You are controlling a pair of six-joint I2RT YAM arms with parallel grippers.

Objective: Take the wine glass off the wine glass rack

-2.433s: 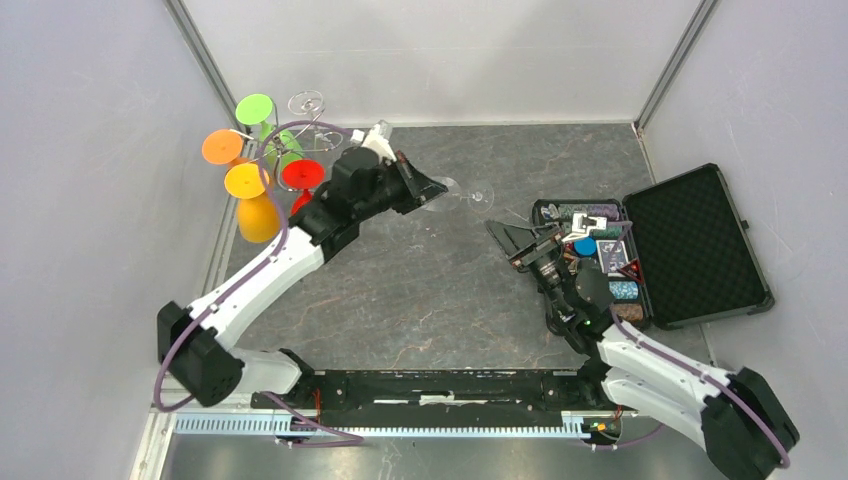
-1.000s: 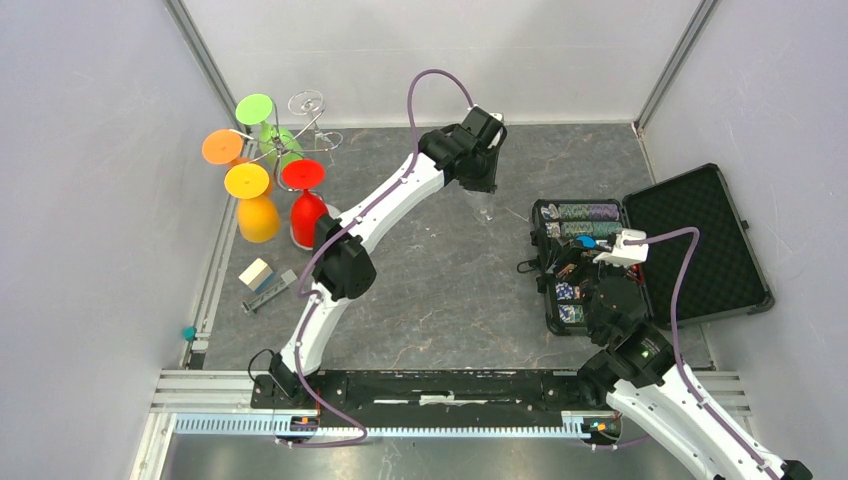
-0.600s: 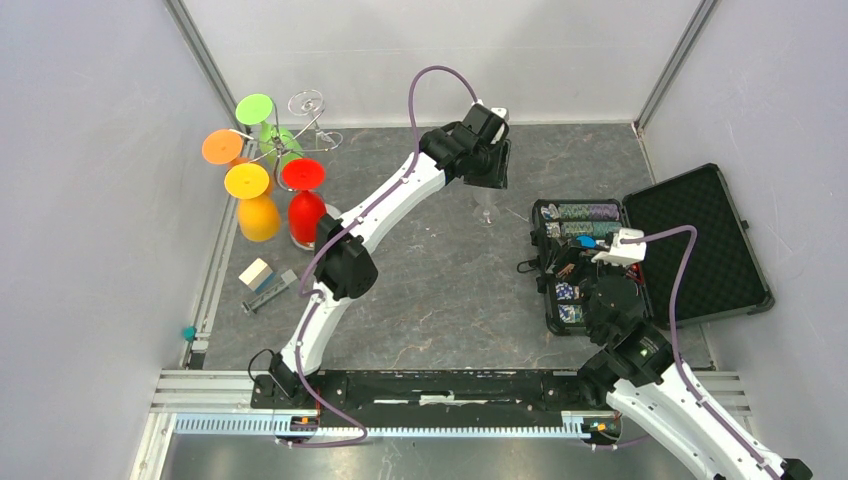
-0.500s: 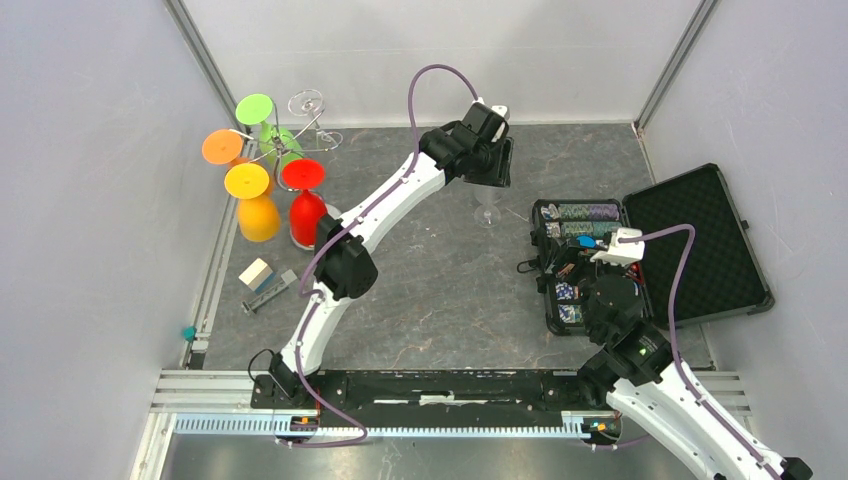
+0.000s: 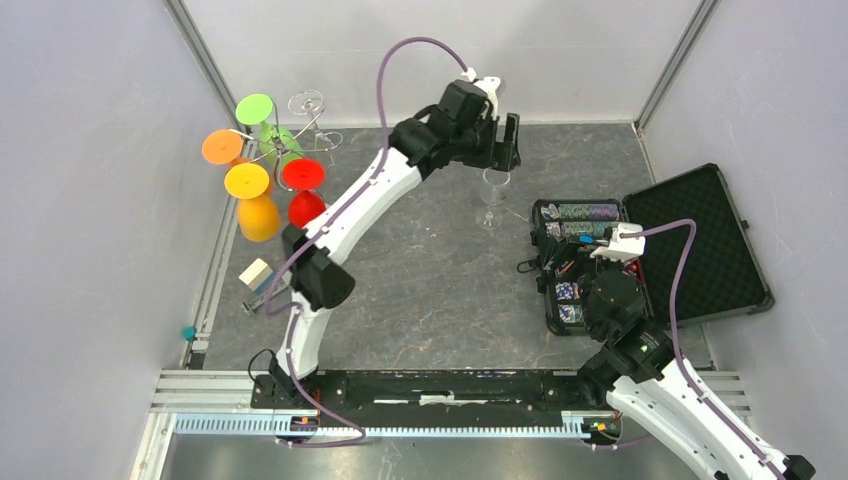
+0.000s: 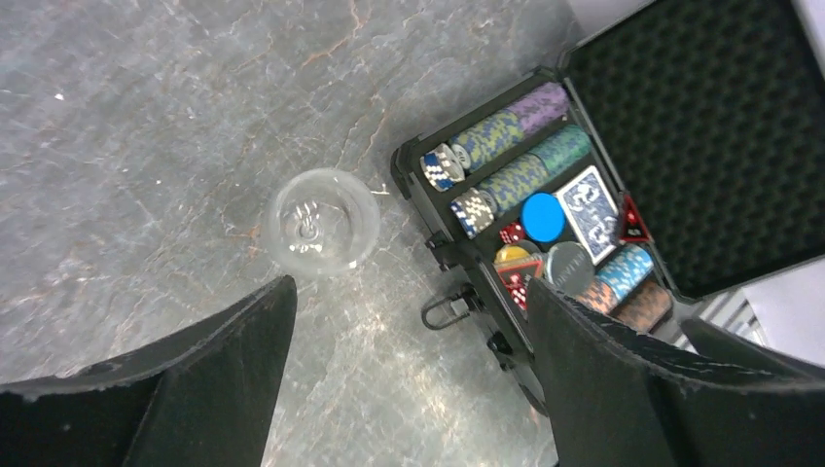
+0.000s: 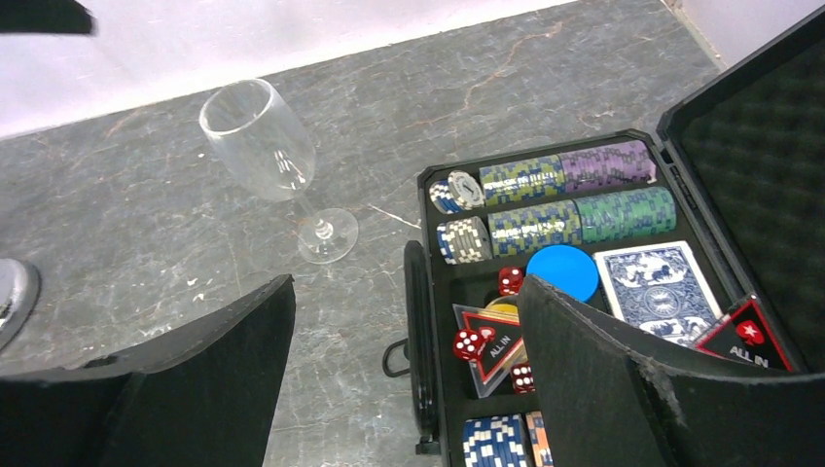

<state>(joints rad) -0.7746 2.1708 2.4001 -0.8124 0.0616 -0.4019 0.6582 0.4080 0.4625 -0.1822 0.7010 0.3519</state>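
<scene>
A clear wine glass [image 5: 489,195] stands upright on the grey table, free of any grip. It also shows from above in the left wrist view as wine glass [image 6: 323,222] and from the side in the right wrist view as wine glass [image 7: 258,136]. My left gripper [image 5: 503,150] hovers above it, open, with nothing between its fingers [image 6: 233,360]. The wire wine glass rack [image 5: 290,150] stands at the far left, with green, orange, yellow, red and clear glasses hanging on it. My right gripper [image 7: 407,287] is open over the case's left edge.
An open black poker case [image 5: 690,240] lies at the right, holding chips [image 7: 545,209], cards and dice. A small block [image 5: 256,272] lies at the left table edge. Grey walls close in the back and both sides.
My left gripper has opened, let go of the clear glass and lifted away from it. The glass now stands alone on the table. The right arm has moved too.
</scene>
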